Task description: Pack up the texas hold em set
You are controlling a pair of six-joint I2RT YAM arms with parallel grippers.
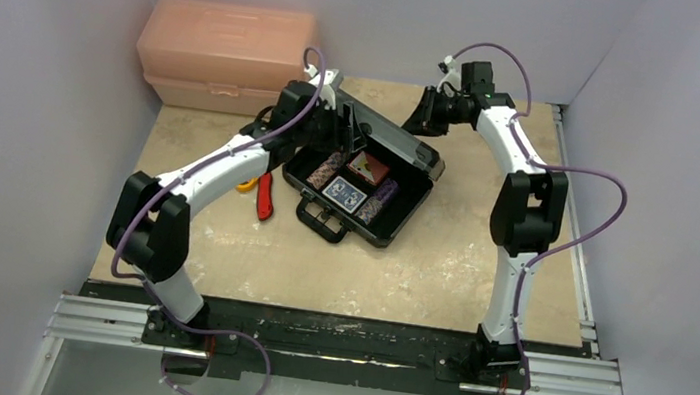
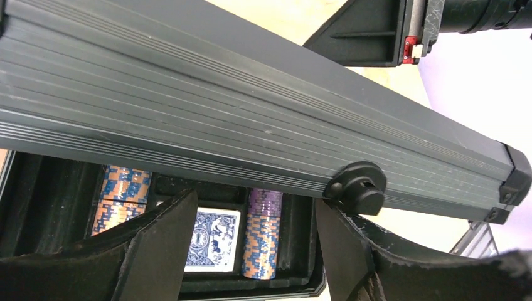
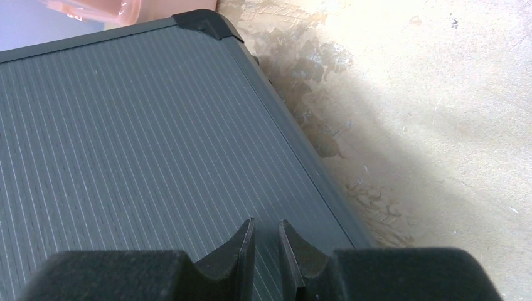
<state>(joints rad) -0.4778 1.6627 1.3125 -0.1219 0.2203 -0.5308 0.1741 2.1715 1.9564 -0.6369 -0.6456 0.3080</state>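
Left end effector [image 2: 256, 207] wide by briefcase lid [image 2: 251, 106], right end effector [image 3: 266, 224] narrow, beige tabletop [image 3: 439, 125], lilac walls [image 1: 39, 69]

Briefcase [image 2: 37, 213] partly open; ribbed black lid [image 2: 219, 106] crosses frame diagonally above base, round black knob [image 2: 359, 187] on its edge at right. In foam lining below: left chip stack [image 2: 122, 200], blue card deck [image 2: 213, 241] in middle, right chip stack [image 2: 262, 241] just beside it. Left gripper [image 2: 256, 207] spread wide, fingers [image 2: 163, 251] near. Right arm [image 2: 452, 15] far right
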